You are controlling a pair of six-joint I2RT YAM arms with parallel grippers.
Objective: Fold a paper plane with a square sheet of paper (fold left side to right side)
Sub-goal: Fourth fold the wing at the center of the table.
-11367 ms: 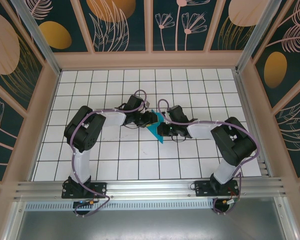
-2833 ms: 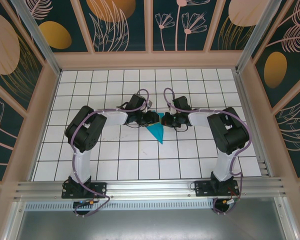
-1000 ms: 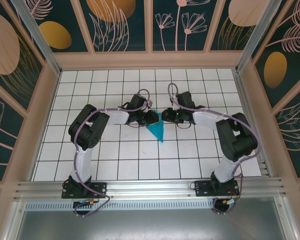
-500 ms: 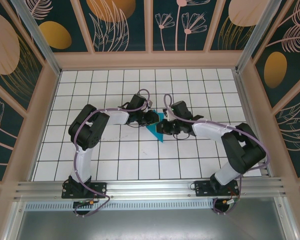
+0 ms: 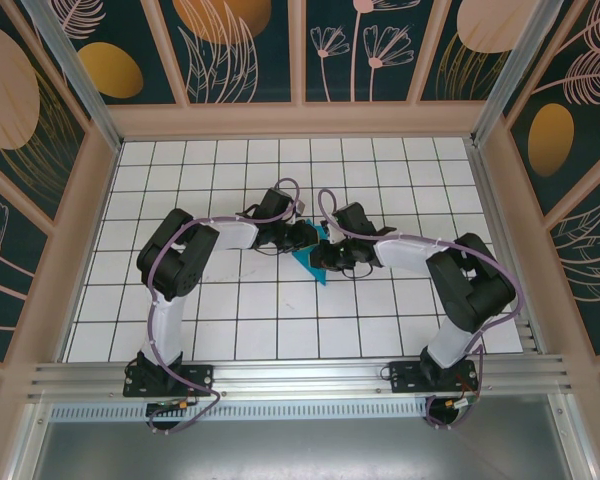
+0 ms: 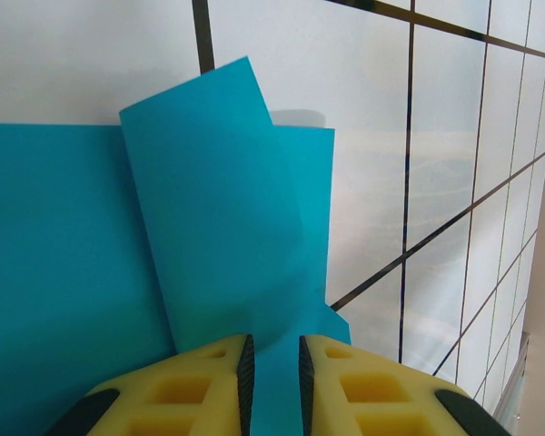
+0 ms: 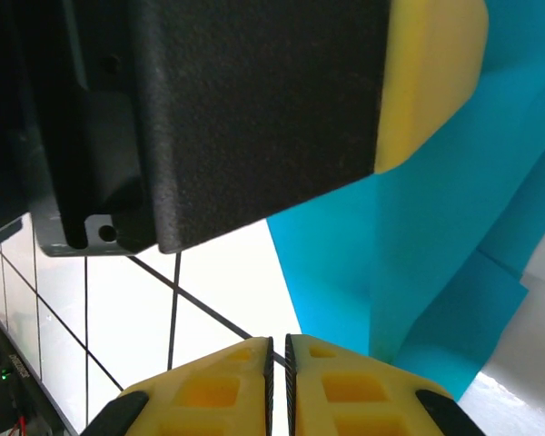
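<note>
Top external shows the square sheet of paper (image 5: 314, 266), a wedge pointing nearward, between both arms — left gripper (image 6: 272, 352) presses on its flap; right gripper (image 7: 278, 345), slightly open and empty, sits just beside.

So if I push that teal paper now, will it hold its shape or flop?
Probably floppy: a flap of the teal paper curls up instead of lying flat. It looks thin and light, so a push would likely buckle it. The left gripper, pressing on it, should stop it sliding.
</note>
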